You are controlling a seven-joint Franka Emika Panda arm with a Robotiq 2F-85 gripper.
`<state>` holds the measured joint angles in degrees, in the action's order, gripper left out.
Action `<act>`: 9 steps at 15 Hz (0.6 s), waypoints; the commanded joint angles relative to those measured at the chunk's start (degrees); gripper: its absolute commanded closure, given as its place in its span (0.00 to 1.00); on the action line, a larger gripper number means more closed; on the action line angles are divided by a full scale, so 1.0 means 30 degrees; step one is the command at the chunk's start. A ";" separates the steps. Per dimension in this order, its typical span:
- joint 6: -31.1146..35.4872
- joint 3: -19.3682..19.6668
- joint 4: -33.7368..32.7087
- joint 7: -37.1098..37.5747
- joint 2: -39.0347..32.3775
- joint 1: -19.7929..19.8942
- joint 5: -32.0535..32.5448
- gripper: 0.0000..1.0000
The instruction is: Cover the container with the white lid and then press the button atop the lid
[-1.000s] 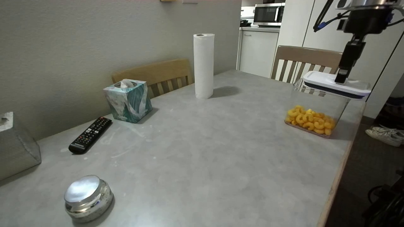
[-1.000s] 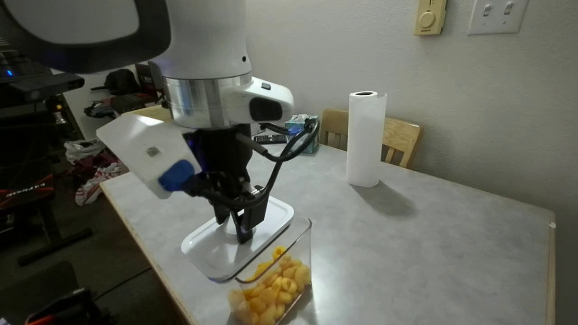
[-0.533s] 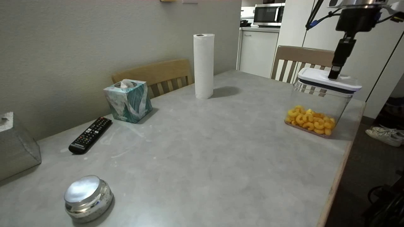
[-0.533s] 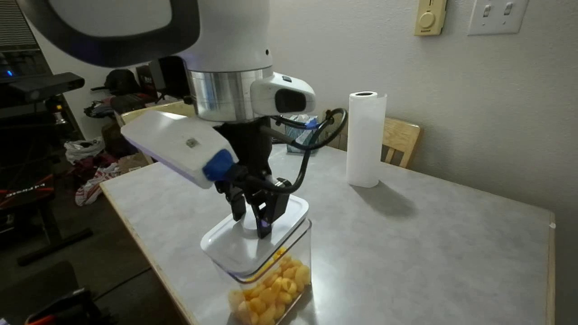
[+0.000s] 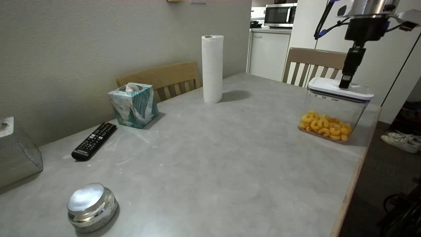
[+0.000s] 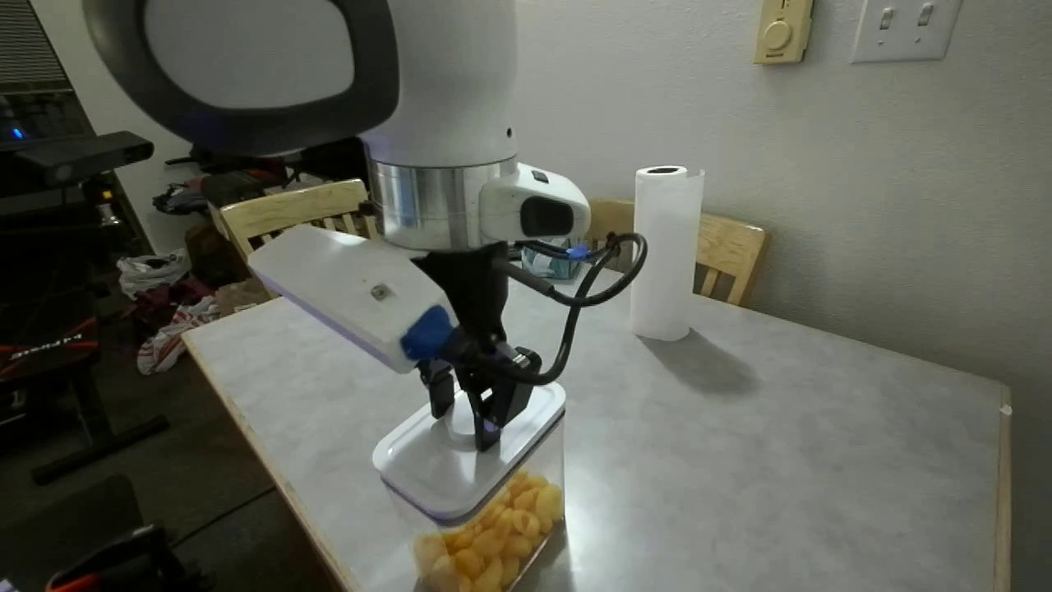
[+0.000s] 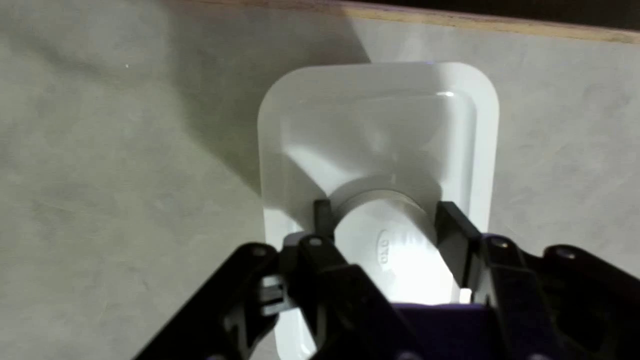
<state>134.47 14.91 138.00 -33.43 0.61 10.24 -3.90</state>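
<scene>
The clear container (image 5: 330, 107) with yellow-orange pieces in its bottom stands upright near the table's edge. The white lid (image 5: 324, 84) rests over its mouth, lined up with the rim in both exterior views; a dark seal shows just under the lid. How firmly it sits, I cannot tell. My gripper (image 6: 465, 426) points down from above, its fingers on both sides of the raised round button (image 7: 382, 240) and shut on it. From the wrist view the lid (image 7: 370, 115) hides the container and its contents. The button's upper face lies uncovered between the two fingers.
A paper towel roll (image 5: 212, 69) stands towards the wall, with a tissue box (image 5: 135, 105) and a black remote (image 5: 94, 141) farther along. A round shiny metal object (image 5: 92, 207) sits at the near side. The wooden table edge (image 7: 490, 22) runs close beside the lid.
The gripper and the lid have shifted across the container, then down onto its rim. The container has slid very slightly. The fingers have kept the same spacing.
</scene>
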 commanded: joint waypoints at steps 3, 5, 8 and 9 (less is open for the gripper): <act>-0.0347 -0.0218 -0.0784 -0.0763 -0.1097 0.0445 -0.1105 0.72; -0.0403 -0.0242 -0.0820 -0.0528 -0.1162 0.0468 -0.1483 0.22; -0.0359 -0.0207 -0.0621 0.0246 -0.0698 0.0508 -0.1518 0.08; -0.0339 -0.0182 -0.0547 0.0611 -0.0507 0.0527 -0.1312 0.02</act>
<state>134.45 14.91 137.08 -32.79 -0.98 10.46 -7.36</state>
